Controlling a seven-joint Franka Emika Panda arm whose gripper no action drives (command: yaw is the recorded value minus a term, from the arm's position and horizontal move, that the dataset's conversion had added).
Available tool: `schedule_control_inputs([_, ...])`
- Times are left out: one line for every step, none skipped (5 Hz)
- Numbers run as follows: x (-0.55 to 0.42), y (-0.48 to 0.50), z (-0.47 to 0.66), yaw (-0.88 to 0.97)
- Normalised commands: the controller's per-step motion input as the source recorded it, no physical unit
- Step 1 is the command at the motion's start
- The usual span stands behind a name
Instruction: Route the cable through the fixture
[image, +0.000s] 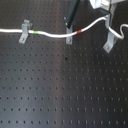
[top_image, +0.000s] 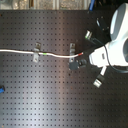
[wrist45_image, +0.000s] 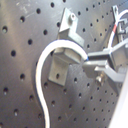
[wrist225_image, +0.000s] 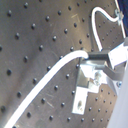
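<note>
Cable (image: 55, 35) through one clip; end effector (wrist45_image: 92, 64) seemingly gripping it.

cable (image: 50, 34) cropped left, gripper (image: 106, 7) perhaps cropped

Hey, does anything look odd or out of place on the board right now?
Nothing damaged or spilled. The cable runs through the left clip and across the middle clip's foot, then loops loosely past the third clip in the first exterior view. A small blue object sits alone at the second exterior view's left edge.

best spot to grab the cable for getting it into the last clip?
Likely the free stretch of the cable between the red band and the last clip, coming from above. There it arcs off the board, so fingers could close across it; further back it lies outside the middle clip's slot.
</note>
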Motion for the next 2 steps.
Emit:
schedule_control_inputs([-0.22,-0.042,0.42,0.02])
schedule_control_inputs([-0.224,-0.046,0.39,0.0])
